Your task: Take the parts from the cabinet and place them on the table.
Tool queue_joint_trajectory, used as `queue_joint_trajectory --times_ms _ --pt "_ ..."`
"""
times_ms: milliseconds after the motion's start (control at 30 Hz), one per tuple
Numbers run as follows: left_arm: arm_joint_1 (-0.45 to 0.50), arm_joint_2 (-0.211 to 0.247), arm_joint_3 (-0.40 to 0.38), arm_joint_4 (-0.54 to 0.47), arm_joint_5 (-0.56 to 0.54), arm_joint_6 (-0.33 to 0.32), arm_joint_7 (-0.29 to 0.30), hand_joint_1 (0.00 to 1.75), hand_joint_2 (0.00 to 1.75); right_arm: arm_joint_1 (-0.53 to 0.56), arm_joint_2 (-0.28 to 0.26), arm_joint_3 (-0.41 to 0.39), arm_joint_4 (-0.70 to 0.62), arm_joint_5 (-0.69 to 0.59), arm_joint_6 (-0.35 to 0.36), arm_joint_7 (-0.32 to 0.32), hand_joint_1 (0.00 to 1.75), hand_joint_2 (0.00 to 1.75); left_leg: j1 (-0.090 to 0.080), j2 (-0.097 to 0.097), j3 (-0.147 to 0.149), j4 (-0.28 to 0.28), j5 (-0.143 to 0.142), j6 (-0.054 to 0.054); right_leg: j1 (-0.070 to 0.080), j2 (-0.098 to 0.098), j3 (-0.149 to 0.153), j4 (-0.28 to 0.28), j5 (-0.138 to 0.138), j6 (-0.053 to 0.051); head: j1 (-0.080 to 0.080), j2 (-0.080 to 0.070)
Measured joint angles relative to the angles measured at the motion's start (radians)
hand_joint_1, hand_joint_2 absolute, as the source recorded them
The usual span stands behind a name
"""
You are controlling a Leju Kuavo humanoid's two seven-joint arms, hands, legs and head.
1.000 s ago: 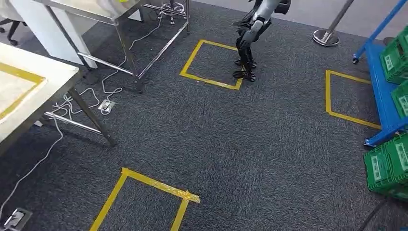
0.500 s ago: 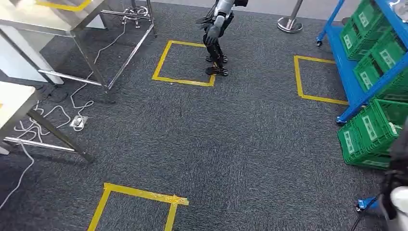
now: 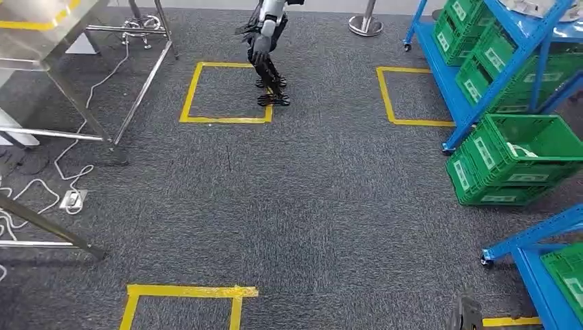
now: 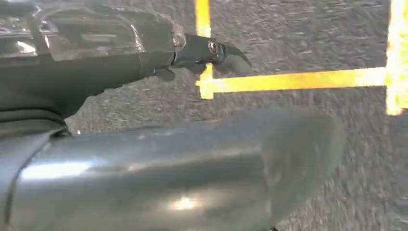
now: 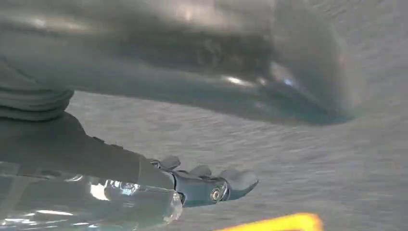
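1. Parts cabinet first: the blue shelving rack (image 3: 459,103) runs along the right side of our head view, well apart from the steel table (image 3: 41,31) at the far left.
2. We see green crates (image 3: 512,161) sitting on the rack's shelves; the lower open one holds something pale, too small for us to identify.
3. We can't make out any single part clearly from here.
4. Our left hand (image 4: 144,53) hangs over grey carpet (image 3: 309,206) in the left wrist view, fingers straight and apart, holding nothing; yellow tape lines (image 4: 293,79) cross the floor beneath it.
5. Our right hand (image 5: 159,187) is likewise stretched out and free of any load in the right wrist view, above carpet with a strip of yellow tape nearby.
6. Another robot (image 3: 267,51) stands at the corner of a yellow taped square (image 3: 223,93) ahead of us.
7. White cables (image 3: 41,196) trail on the floor by the table legs at left.
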Motion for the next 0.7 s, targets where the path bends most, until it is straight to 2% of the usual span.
queue_joint_trajectory --times_ms 33,67,100,133,167,200,233,267,333,367,400,433,467,500,533,567,600,633,667,700 --pt "-0.001 0.001 0.000 0.000 0.000 0.000 0.000 0.00 0.00 -0.001 0.002 0.002 0.021 0.000 0.003 0.003 0.00 0.00 -0.002 0.007 0.006 -0.001 -0.005 -0.007 0.002 -0.034 0.030 -0.064 0.011 -0.001 0.005 0.000" --pt "-0.003 0.002 0.000 0.000 0.000 0.000 0.000 0.00 0.00 -0.009 0.002 0.003 0.036 0.000 0.004 0.005 0.00 0.00 -0.010 0.013 0.002 0.003 -0.012 -0.015 0.014 -0.039 0.044 -0.082 -0.002 -0.008 0.008 0.000" --pt "-0.004 0.003 0.000 0.000 0.000 0.000 0.000 0.00 0.00 -0.017 0.002 0.003 0.052 0.000 0.004 0.007 0.00 0.00 -0.010 0.019 0.006 0.001 -0.014 -0.020 0.013 -0.035 0.042 -0.080 -0.005 -0.023 0.004 0.000" --pt "-0.006 0.004 0.000 0.000 0.000 0.000 0.000 0.00 0.00 -0.018 0.003 0.004 0.066 0.000 0.004 0.007 0.00 0.00 -0.008 0.025 0.012 0.000 -0.016 -0.025 0.016 -0.027 0.042 -0.083 -0.006 -0.026 -0.005 0.000" --pt "-0.008 0.004 0.000 0.000 0.000 0.000 0.000 0.00 0.00 -0.017 0.002 0.005 0.084 0.000 0.004 0.008 0.00 0.00 -0.006 0.033 0.016 -0.003 -0.017 -0.028 0.020 -0.021 0.042 -0.082 -0.009 -0.033 -0.008 0.000" --pt "-0.010 0.004 0.000 0.000 0.000 0.000 0.000 0.00 0.00 -0.019 0.002 0.005 0.102 0.002 0.002 0.020 0.00 0.00 -0.004 0.032 0.018 -0.001 -0.025 -0.036 0.016 -0.017 0.047 -0.088 -0.007 -0.040 -0.007 0.000" --pt "-0.011 0.004 0.000 0.000 -0.001 0.000 0.002 0.00 0.00 -0.020 0.002 0.006 0.116 0.004 -0.002 0.041 0.00 0.00 0.002 -0.035 0.011 0.015 -0.043 -0.043 0.015 -0.011 0.050 -0.093 -0.006 -0.046 -0.011 0.000" --pt "-0.011 0.004 0.000 0.000 -0.003 -0.002 0.002 0.00 0.00 -0.026 0.002 0.008 0.128 0.011 -0.009 0.076 0.00 0.00 0.004 -0.063 -0.012 0.058 -0.070 -0.043 0.016 -0.007 0.051 -0.095 -0.005 -0.054 -0.018 0.000" --pt "-0.009 0.004 -0.001 0.000 -0.006 -0.003 0.008 0.00 0.00 -0.038 0.011 0.015 0.147 0.031 -0.016 0.172 0.00 0.00 0.003 -0.071 -0.104 0.234 -0.146 -0.045 0.019 0.012 0.051 -0.095 -0.005 -0.064 -0.030 0.000" --pt "-0.009 0.004 -0.001 0.000 -0.007 -0.003 0.010 0.00 0.00 -0.037 0.018 0.022 0.154 0.040 -0.016 0.229 0.00 0.00 0.003 -0.069 -0.144 0.297 -0.160 -0.045 0.022 0.022 0.052 -0.095 -0.006 -0.065 -0.036 0.000" --pt "-0.010 0.005 -0.001 0.000 -0.008 -0.004 0.014 0.00 0.00 -0.038 0.029 0.031 0.161 0.047 -0.011 0.280 0.00 0.00 0.003 -0.067 -0.165 0.317 -0.151 -0.044 0.023 0.032 0.053 -0.094 -0.007 -0.066 -0.038 0.000" --pt "-0.010 0.005 -0.001 0.000 -0.008 -0.005 0.017 0.00 0.00 -0.038 0.040 0.039 0.168 0.051 -0.005 0.317 0.00 0.00 0.003 -0.066 -0.164 0.296 -0.118 -0.042 0.025 0.044 0.055 -0.094 -0.007 -0.066 -0.040 0.000" --pt "-0.010 0.005 -0.001 0.000 -0.008 -0.005 0.019 0.00 0.00 -0.036 0.053 0.045 0.177 0.052 0.004 0.348 0.00 0.00 0.003 -0.070 -0.141 0.233 -0.064 -0.038 0.026 0.056 0.058 -0.093 -0.008 -0.067 -0.040 0.000" --pt "-0.010 0.005 -0.001 0.000 -0.008 -0.005 0.020 0.00 0.00 -0.033 0.067 0.052 0.182 0.052 0.013 0.362 0.00 0.00 0.003 -0.082 -0.107 0.154 -0.012 -0.034 0.026 0.067 0.061 -0.093 -0.008 -0.066 -0.041 0.000" --pt "-0.011 0.007 -0.001 0.000 -0.008 -0.005 0.021 0.00 0.00 -0.033 0.082 0.057 0.185 0.052 0.025 0.369 0.00 0.00 0.003 -0.112 -0.073 0.078 0.028 -0.030 0.026 0.078 0.062 -0.092 -0.009 -0.065 -0.042 0.000" --pt "-0.012 0.008 -0.001 0.000 -0.008 -0.006 0.023 0.00 0.00 -0.036 0.098 0.062 0.188 0.052 0.039 0.376 0.00 0.00 0.008 -0.157 -0.059 0.043 0.024 -0.023 0.032 0.088 0.060 -0.085 -0.011 -0.061 -0.043 0.000" --pt "-0.015 0.010 -0.001 0.000 -0.008 -0.009 0.025 0.00 0.00 -0.037 0.114 0.068 0.191 0.046 0.055 0.386 0.00 0.00 0.010 -0.142 -0.052 0.027 0.018 -0.024 0.029 0.103 0.055 -0.084 -0.010 -0.057 -0.044 0.000" --pt "-0.016 0.011 -0.001 0.000 -0.010 -0.010 0.028 0.00 0.00 -0.037 0.127 0.074 0.195 0.040 0.069 0.395 0.00 0.00 0.008 -0.138 -0.048 0.028 0.019 -0.022 0.026 0.111 0.054 -0.089 -0.006 -0.051 -0.040 0.000" --pt "-0.016 0.012 -0.001 0.000 -0.011 -0.011 0.034 0.00 0.00 -0.036 0.142 0.078 0.198 0.033 0.078 0.403 0.00 0.00 0.005 -0.127 -0.046 0.028 0.018 -0.016 0.024 0.121 0.055 -0.093 -0.003 -0.044 -0.041 0.000" --pt "-0.018 0.014 -0.001 0.000 -0.013 -0.012 0.037 0.00 1.75 -0.035 0.153 0.082 0.203 0.030 0.088 0.414 0.00 0.00 0.008 -0.115 -0.042 0.018 0.024 -0.008 0.026 0.135 0.053 -0.094 -0.001 -0.038 -0.044 0.000"
